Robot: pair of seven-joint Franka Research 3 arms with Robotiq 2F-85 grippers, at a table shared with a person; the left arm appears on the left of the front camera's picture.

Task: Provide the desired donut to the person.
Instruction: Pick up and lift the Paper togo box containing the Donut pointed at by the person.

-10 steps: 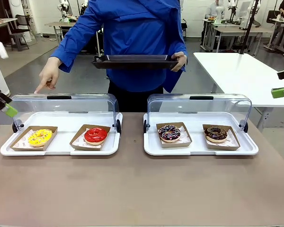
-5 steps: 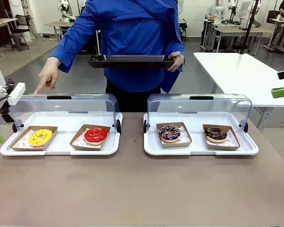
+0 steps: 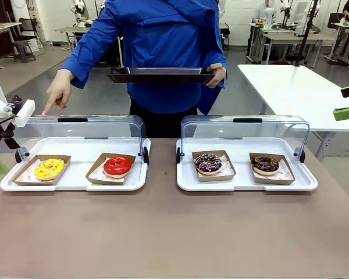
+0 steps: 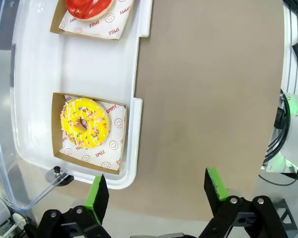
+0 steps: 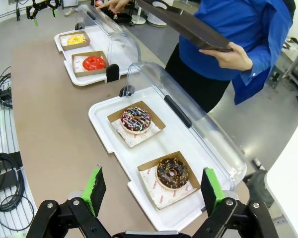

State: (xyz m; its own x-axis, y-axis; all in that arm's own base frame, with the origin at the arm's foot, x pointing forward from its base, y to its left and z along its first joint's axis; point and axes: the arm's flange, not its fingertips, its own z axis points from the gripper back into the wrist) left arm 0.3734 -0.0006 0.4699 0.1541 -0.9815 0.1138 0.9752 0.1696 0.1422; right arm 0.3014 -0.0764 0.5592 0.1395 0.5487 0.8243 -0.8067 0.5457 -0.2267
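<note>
— Since a sec ago: left gripper point(image 4: 156, 191) lower, at left edge of table point(image 3: 163, 232), wrist rolled. Dark tray point(image 3: 163, 74) in person's grip a bit further left.

— Claws, pls?

— Both released, nothing between the fingers. Left gripper hovering just off the corner of left white tray point(image 4: 134, 124), one green pad over its rim in wrist view. Right gripper point(image 5: 151, 191) high above near end of right white tray point(image 5: 102, 124); in front view at pic's right edge, well apart from all donuts.

— Person's place? Hands?

— Person point(image 3: 163, 46) at far side of table, blue coat. Pointing hand point(image 3: 59, 93) w/ index finger down, just above left end of left clear lid point(image 3: 75, 125), on the yellow donut's side. Other hand point(image 3: 219, 74) gripping dark tray at chest height, approx. level.

— And donuts?

— Yellow donut point(image 3: 49, 168) w/ sprinkles, on own brown card, left spot of left white tray, near left gripper. Red donut point(image 3: 117, 165) beside it, same tray, not touching. In right white tray: sprinkled choc donut point(image 3: 208, 163) at left, choc donut point(image 3: 265, 164) at right, each on own card. Left clear lid and right clear lid point(image 3: 244, 125) both swung up at far side of trays, donuts uncovered on robot's side.
</note>
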